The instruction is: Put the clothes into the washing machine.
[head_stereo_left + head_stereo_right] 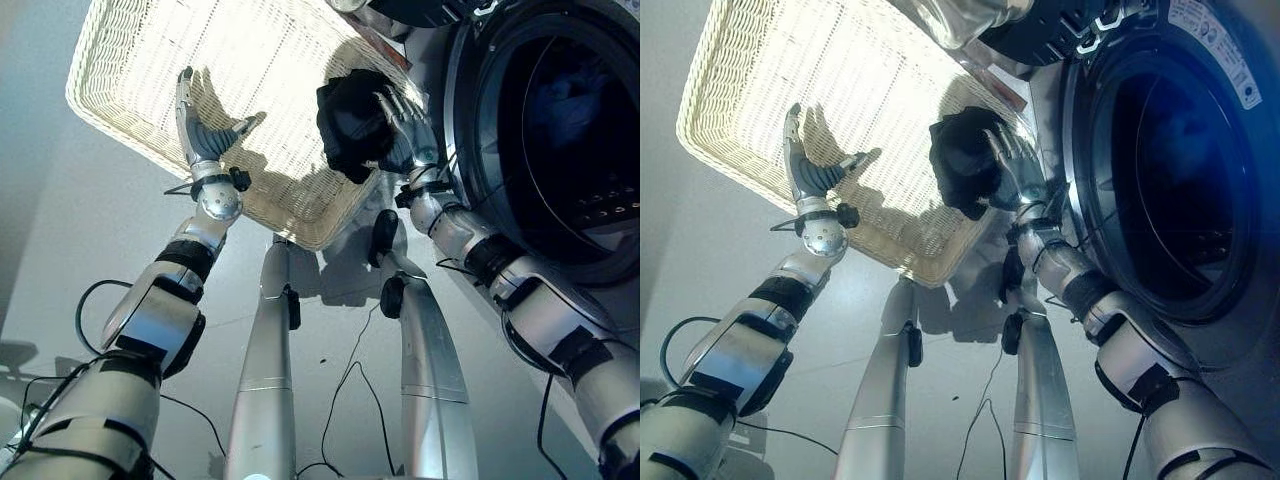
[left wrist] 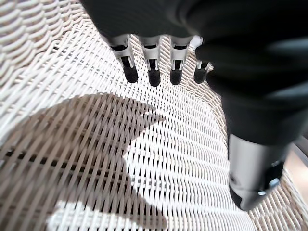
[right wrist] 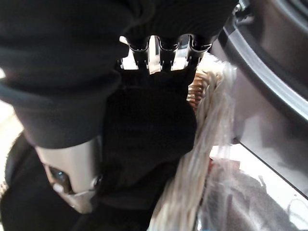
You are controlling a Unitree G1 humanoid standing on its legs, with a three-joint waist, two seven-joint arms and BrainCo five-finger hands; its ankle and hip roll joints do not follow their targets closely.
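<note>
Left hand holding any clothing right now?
No. The left hand hovers with straight fingers over the bare wicker basket; the black garment is by the open right hand.

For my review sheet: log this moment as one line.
right hand: open at black garment at basket edge | left hand: open over basket | washer drum: open

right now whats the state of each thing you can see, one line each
basket: upright on the floor, bare weave under the left hand
black garment: bunched at the basket's rim beside the washer
washer door: open, drum dark inside
left hand: open, holding nothing, over the basket
right hand: open at the black garment
</note>
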